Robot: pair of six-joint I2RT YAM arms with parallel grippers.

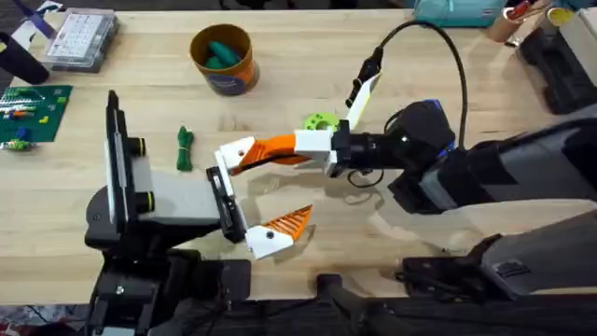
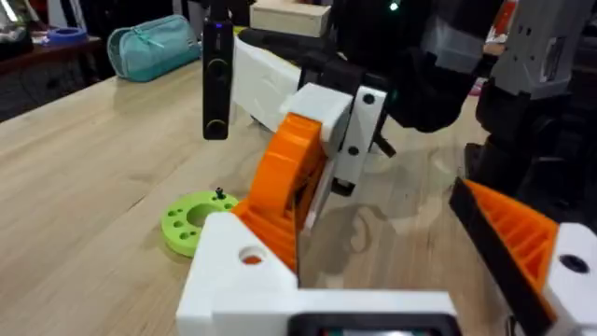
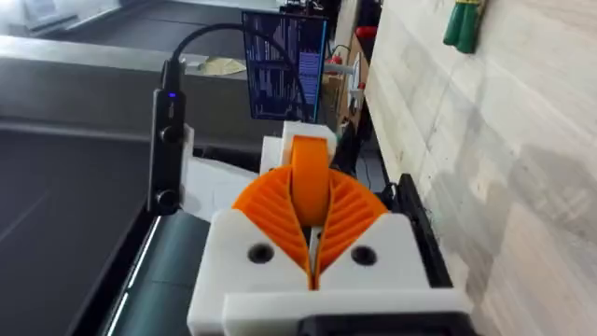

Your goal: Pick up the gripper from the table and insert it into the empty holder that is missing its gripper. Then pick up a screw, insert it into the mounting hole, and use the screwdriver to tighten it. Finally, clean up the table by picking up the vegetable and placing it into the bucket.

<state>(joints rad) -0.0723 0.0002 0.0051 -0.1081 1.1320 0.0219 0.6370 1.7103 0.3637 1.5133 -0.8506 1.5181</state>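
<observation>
Overhead | right end effector (image 1: 250, 157) clamps gripper (image 1: 270, 149) | vegetable (image 1: 185, 147) beside; lime disc (image 1: 320, 122) behind | left apparently open

The right arm reaches from its base at the lower right of the overhead view leftward across the middle, wrist level above the worktop; its gripper (image 1: 244, 157) points at the left arm's gripper, orange fingers (image 3: 350, 219) pressed together on one orange finger of the left gripper held between them; the left arm rises from its base at the lower left, forearm lying toward the right arm; the left gripper (image 1: 250, 193) faces it with jaws apart, one white holder touching the right gripper's tip, the other finger (image 1: 287, 222) nearer the left base.
</observation>
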